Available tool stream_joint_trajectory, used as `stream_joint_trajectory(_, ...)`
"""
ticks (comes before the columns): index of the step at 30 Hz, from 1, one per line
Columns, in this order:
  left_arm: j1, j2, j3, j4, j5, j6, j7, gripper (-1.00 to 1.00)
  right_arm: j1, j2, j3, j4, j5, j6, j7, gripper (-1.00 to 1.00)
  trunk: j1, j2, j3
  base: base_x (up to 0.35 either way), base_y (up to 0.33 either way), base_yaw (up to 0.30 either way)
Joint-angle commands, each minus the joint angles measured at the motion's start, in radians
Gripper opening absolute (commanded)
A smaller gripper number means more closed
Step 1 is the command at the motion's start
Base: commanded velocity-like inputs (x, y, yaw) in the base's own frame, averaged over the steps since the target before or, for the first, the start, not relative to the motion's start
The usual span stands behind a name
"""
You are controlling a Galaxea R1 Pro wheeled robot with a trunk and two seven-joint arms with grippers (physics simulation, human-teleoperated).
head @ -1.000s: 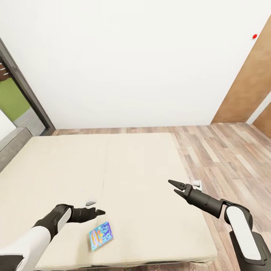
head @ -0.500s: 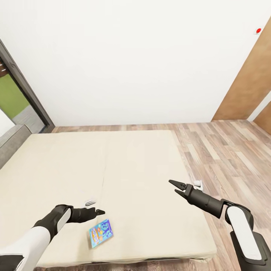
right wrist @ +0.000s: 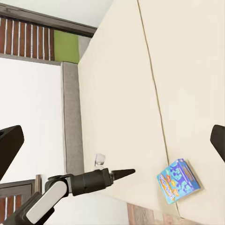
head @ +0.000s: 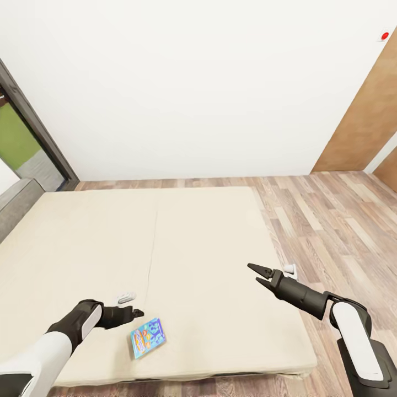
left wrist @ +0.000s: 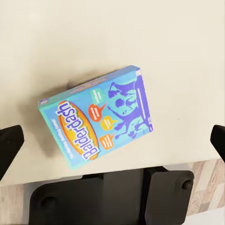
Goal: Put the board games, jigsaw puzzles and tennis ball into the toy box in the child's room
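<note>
A small blue board game lies flat on the beige mattress of the bed, close to its near edge. My left gripper hovers just left of and behind the box, open. In the left wrist view the box sits between the wide-apart fingertips of the left gripper, below them. My right gripper is open over the bed's right part, well away from the box. The right wrist view looks across the mattress to the box and my left arm.
A grey headboard runs along the bed's left end, beside a dark-framed doorway. Wood-plank floor lies right of the bed, with a brown door panel at the wall. My dark base stands at the bed's near edge.
The head view has shifted slightly. My left gripper has drawn back a little to the left, nearer the blue box. The right arm has held its pose.
</note>
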Motion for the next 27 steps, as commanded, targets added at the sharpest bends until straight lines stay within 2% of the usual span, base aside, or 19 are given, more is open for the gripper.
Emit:
stream_joint_trajectory(1, 0.0, 0.0, 0.0, -0.001, 0.009, 0.007, 0.007, 1.0, -0.001, 0.0, -0.002, 0.0, 0.01, 0.004, 0.01, 1.0, 0.0, -0.002, -0.003, 0.0, 0.0, 0.0)
stream_joint_trajectory(10, 0.0, -0.001, 0.013, -0.001, 0.009, 0.002, 0.028, 1.0, -0.001, -0.001, -0.003, 0.001, 0.01, 0.004, 0.01, 1.0, 0.0, -0.002, -0.018, 0.0, 0.0, 0.0)
stream_joint_trajectory(27, 0.0, -0.008, 0.013, -0.001, 0.009, -0.004, 0.037, 1.0, -0.001, 0.001, -0.002, 0.001, 0.01, 0.004, 0.01, 1.0, 0.0, -0.002, -0.046, 0.0, 0.0, 0.0)
